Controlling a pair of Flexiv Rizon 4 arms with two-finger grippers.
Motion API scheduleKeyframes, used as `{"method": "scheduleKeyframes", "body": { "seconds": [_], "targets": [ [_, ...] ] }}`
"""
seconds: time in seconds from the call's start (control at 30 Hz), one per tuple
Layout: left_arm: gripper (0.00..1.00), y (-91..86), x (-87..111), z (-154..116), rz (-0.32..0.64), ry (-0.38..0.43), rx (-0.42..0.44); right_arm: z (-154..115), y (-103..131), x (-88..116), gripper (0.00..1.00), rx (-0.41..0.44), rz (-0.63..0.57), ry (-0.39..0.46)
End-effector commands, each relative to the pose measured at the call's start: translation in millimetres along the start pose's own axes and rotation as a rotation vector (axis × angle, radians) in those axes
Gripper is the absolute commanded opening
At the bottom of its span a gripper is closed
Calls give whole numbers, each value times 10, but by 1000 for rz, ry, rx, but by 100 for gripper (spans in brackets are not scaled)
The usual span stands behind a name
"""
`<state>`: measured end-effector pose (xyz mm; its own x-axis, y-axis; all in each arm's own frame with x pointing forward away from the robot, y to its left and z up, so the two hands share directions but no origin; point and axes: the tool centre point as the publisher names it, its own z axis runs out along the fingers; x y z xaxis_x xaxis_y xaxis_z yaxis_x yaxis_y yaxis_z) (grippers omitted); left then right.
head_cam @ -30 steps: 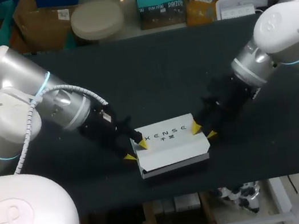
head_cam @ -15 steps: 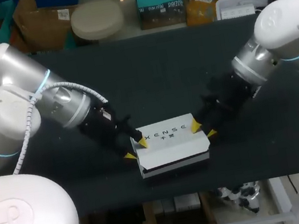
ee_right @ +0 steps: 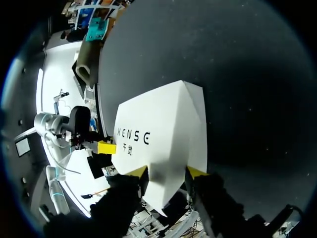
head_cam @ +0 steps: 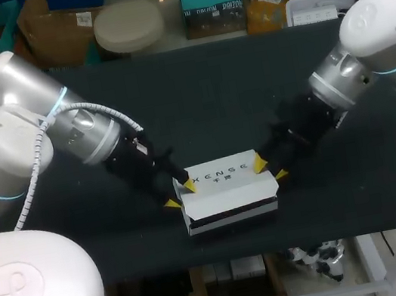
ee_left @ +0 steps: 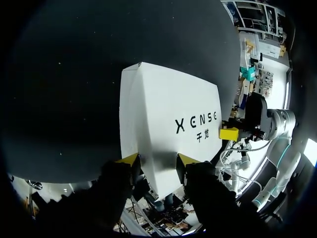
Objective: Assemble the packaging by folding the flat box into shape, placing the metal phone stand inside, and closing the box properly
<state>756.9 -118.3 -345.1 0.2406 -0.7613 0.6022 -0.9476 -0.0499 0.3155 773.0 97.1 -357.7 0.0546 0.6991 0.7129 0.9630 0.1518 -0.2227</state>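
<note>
- Near the front edge of the table (head_cam: 198,102) sits the white box (head_cam: 229,194), folded up. There's a dark gap under its front lip, so I'd guess the lid isn't fully seated.
- Your left gripper (head_cam: 180,196) is spread astride the box's left end, and your right gripper (head_cam: 269,169) is spread astride the right end.
- Press down evenly from both ends, or it'll probably skew or skid.

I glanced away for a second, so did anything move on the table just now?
Barely. The left arm and right arm eased slightly upward. The left gripper and right gripper stayed at the ends of the box, whose lid lifted slightly.
</note>
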Motion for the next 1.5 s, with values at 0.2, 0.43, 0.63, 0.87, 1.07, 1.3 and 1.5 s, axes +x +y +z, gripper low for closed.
{"method": "scheduleKeyframes", "body": {
  "seconds": [0.2, 0.43, 0.63, 0.87, 1.07, 1.3, 1.5],
  "targets": [
    [47, -39, 39, -12, -18, -6, -16, 0, 36, 30, 49, 22, 1, 13],
    [47, -35, 66, -42, -25, -5, -22, -7, 37, 46, 49, 30, 1, 20],
    [46, -42, 82, -63, -31, 4, -29, -23, 50, 53, 49, 40, 3, 29],
    [46, -51, 109, -89, -37, 10, -41, -45, 56, 77, 49, 43, 4, 31],
    [46, -56, 118, -111, -43, 17, -47, -48, 74, 92, 49, 48, 9, 33],
    [45, -76, 114, -125, -52, 26, -55, -49, 92, 113, 49, 54, 12, 36],
    [45, -80, 112, -129, -58, 30, -59, -57, 98, 131, 49, 56, 14, 36]
  ]
}}
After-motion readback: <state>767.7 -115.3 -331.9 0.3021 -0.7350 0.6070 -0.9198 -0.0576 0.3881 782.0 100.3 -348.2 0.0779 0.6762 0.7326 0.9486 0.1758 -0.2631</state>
